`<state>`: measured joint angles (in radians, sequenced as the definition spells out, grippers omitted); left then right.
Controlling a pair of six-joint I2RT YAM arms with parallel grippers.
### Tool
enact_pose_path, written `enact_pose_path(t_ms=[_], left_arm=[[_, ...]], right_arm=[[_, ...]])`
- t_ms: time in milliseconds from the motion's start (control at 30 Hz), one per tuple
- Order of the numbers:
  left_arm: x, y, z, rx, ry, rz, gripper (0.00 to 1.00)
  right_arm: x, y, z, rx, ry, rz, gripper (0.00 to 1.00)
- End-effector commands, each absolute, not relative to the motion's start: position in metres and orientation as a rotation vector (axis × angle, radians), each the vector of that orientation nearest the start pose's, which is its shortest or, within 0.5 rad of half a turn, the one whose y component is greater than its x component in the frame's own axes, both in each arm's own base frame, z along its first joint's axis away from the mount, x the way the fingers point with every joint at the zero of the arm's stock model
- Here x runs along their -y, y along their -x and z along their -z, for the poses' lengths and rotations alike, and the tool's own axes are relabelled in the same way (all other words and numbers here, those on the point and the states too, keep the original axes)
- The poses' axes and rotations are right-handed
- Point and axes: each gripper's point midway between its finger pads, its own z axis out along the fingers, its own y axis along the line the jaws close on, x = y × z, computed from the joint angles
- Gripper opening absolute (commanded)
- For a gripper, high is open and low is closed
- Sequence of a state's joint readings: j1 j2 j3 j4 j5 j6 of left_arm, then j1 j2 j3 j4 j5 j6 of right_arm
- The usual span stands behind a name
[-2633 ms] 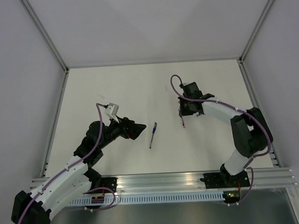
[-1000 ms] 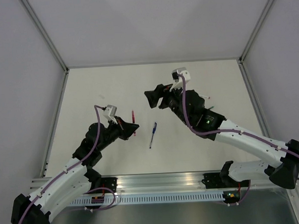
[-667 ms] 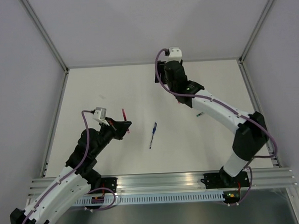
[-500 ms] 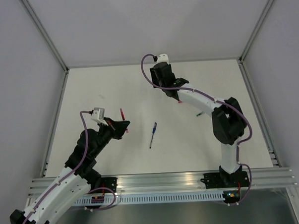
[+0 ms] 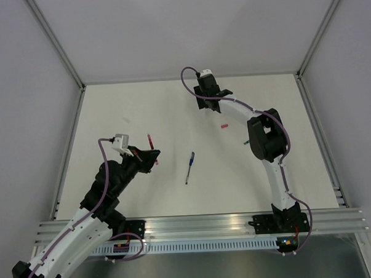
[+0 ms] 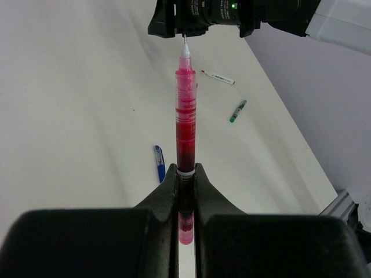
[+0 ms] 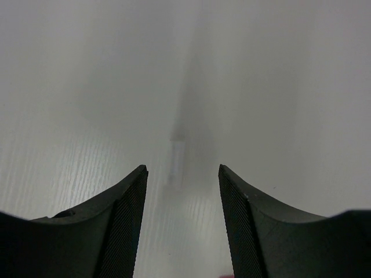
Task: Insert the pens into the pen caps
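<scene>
My left gripper (image 5: 152, 154) (image 6: 185, 171) is shut on a red pen (image 5: 150, 141) (image 6: 185, 110), which stands straight out of the jaws with its bare white tip forward. A blue pen (image 5: 190, 167) (image 6: 159, 171) lies on the table to its right. Farther right lie a small red pen cap (image 5: 223, 126) and a short green piece (image 5: 247, 142) (image 6: 237, 111). The left wrist view also shows a white pen with red ends (image 6: 218, 77). My right gripper (image 5: 204, 105) (image 7: 181, 169) (image 6: 204, 28) is at the far edge of the table, open and empty.
The white table (image 5: 141, 110) is boxed in by pale walls with aluminium rails along the left edge (image 5: 68, 150) and the right edge (image 5: 317, 133). The right arm's elbow (image 5: 266, 135) hangs over the table's right half. The right wrist view faces only table and wall.
The right arm has swung from the table's middle to the far edge and its jaws have opened. The left arm has drawn the red pen slightly back to the left.
</scene>
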<state>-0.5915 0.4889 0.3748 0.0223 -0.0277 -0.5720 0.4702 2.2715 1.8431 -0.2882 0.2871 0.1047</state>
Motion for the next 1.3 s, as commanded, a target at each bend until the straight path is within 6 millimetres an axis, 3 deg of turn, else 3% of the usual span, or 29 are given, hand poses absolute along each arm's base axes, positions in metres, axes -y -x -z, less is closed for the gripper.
enact_pose_path(t_ms=[0,500,700,1133,1233,1267], left_arm=[[0.17,-0.228,-0.216,-1.725,0.023,0.832,0.02],[0.17,-0.228,-0.217,-1.723,0.023,0.837,0.02],[0.171,-0.228,-0.217,-1.731,0.021,0.833,0.02],[0.17,-0.229,-0.22,-1.729,0.018,0.826,0.02],[0.165,-0.23,-0.215,-1.751,0.033,0.793,0.02],[0.165,-0.23,-0.215,-1.752,0.033,0.79,0.02]], right_arm=[[-0.229,-0.559,-0.066,-2.244,0.304,0.015,0.59],[-0.23,-0.559,-0.014,-2.323,0.367,0.018,0.51],[-0.232,-0.554,-0.005,-2.344,0.33,-0.018,0.38],[-0.238,-0.524,-0.013,-2.409,0.254,-0.15,0.27],[-0.233,-0.509,-0.016,-2.43,0.253,-0.154,0.22],[-0.229,-0.5,-0.018,-2.439,0.256,-0.152,0.17]])
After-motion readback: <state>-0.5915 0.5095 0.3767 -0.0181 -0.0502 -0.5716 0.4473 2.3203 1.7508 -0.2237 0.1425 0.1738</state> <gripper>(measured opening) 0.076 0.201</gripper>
